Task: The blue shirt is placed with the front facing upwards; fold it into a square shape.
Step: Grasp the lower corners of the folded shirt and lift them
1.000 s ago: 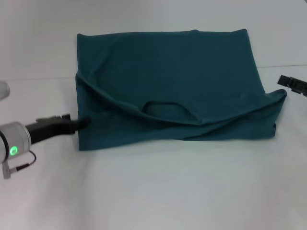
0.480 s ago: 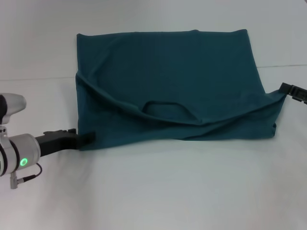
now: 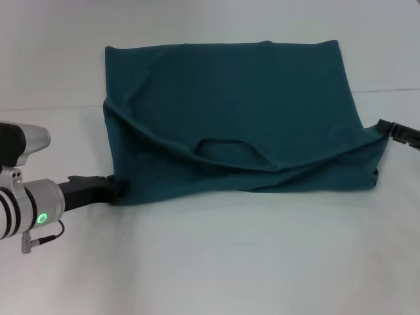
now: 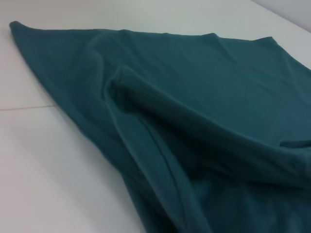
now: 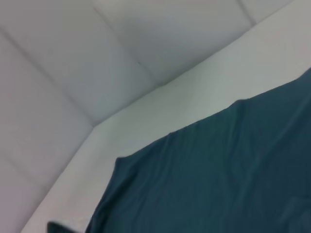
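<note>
One blue shirt (image 3: 230,111) lies on a white table (image 3: 216,262), partly folded into a wide rectangle; it fills the middle and far part of the surface in the head view. No print shows on the side facing up. A thick fold runs across the near half of the cloth, sagging from the left edge toward the middle and rising again to the right edge, and one small raised loop of fabric (image 3: 226,146) stands up along this fold near the centre. Two grippers are at the shirt, one at each side. The left gripper (image 3: 117,188) reaches in low from the left, its dark tip touching the near left corner of the cloth; whether its fingers are spread or pinching the fabric cannot be told. One green light (image 3: 42,218) glows on the left arm's silver wrist. The right gripper (image 3: 386,127) comes in from the right edge of the view and hovers above the right end of the fold, where the cloth is drawn to a point; its fingers likewise cannot be made out. The left wrist view shows only layered teal fabric and bare table.
</note>
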